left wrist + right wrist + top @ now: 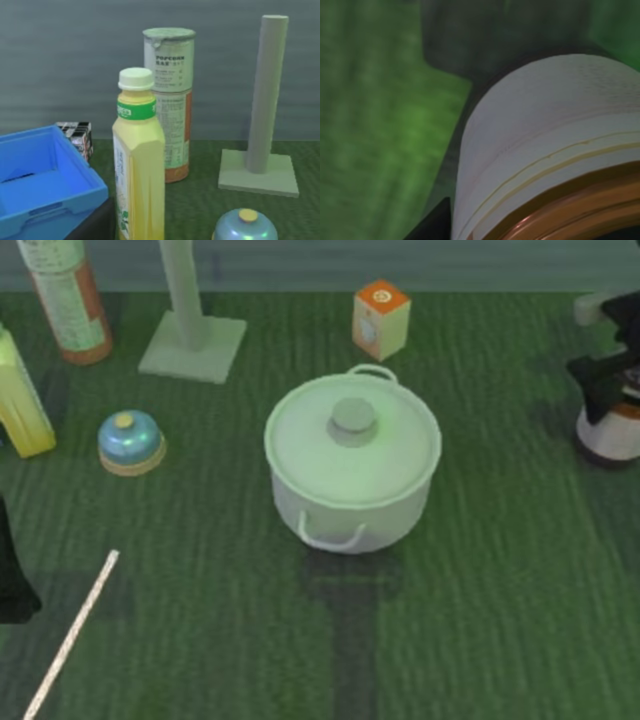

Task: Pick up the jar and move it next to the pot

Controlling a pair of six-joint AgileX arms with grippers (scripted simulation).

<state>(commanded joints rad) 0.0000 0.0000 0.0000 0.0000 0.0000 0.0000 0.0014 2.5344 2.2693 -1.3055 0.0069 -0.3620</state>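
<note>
The jar [612, 440] stands at the table's right edge, well right of the pot [352, 465], a large pale lidded pot in the middle. My right gripper [603, 382] sits over the jar's top and hides its lid. In the right wrist view the jar's white label and orange-red band [545, 140] fill the picture, and one dark fingertip [436, 226] lies against the label. The gripper is shut on the jar. My left arm [12, 580] is parked at the left edge.
A blue dome bell [131, 441], a yellow bottle [22, 400], a tall popcorn can [68, 300] and a post on a square base [192, 335] fill the back left. An orange-topped box [381, 318] stands behind the pot. A blue bin [40, 180] is beside the bottle.
</note>
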